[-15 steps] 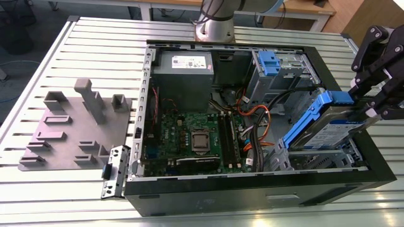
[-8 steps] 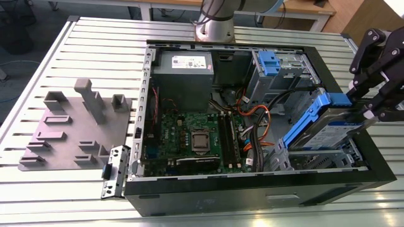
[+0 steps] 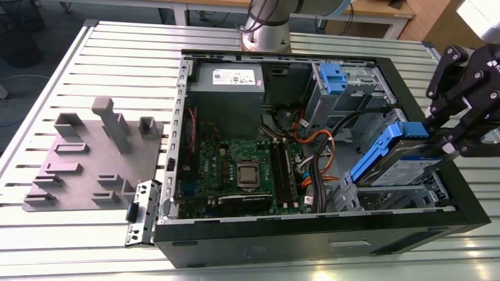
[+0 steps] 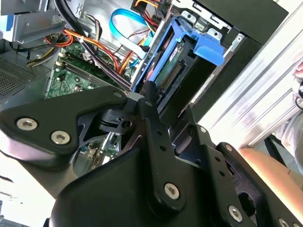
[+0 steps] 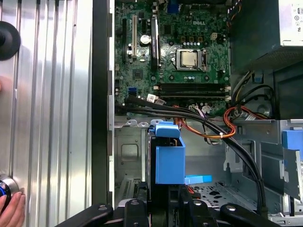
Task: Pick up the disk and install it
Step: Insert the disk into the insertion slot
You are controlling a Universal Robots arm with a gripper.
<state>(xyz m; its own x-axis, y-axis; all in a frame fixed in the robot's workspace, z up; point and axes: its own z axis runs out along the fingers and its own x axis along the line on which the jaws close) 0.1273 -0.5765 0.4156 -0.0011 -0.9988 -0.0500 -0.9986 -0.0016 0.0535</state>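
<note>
**Exterior view.** The arm reaches in from the exterior view's right, and its wrist stands over the right wall of the open computer case [image 3: 312, 225]. The case lies on a slatted metal table [image 3: 117, 52]. The black gripper [image 3: 447, 147] points down and inward, and its fingers are clamped on the end of the disk [image 3: 399, 161]. The disk is tilted, with its blue-railed edge uppermost. It hangs partly inside the case, just above the metal drive bay [image 3: 390, 196] in the near right corner. The motherboard [image 3: 234, 170] lies well apart from it toward the exterior view's left. A grey fixture plate [image 3: 86, 158] sits on the table outside the case.

**Second wrist view.** The gripper's linkages [image 4: 170, 113] close around the disk [image 4: 177, 71]. The disk's connector edge and blue rail face the camera. Orange and blue cables [image 4: 118, 28] run just beyond it.

**First wrist view.** The disk [image 5: 169, 163] appears edge-on directly ahead of the gripper [image 5: 165, 204] and is held between the fingers. It sits over the bay, with black cables crossing between it and the motherboard. A person's hand [image 5: 9, 210] lies over the table slats outside the case.
</note>
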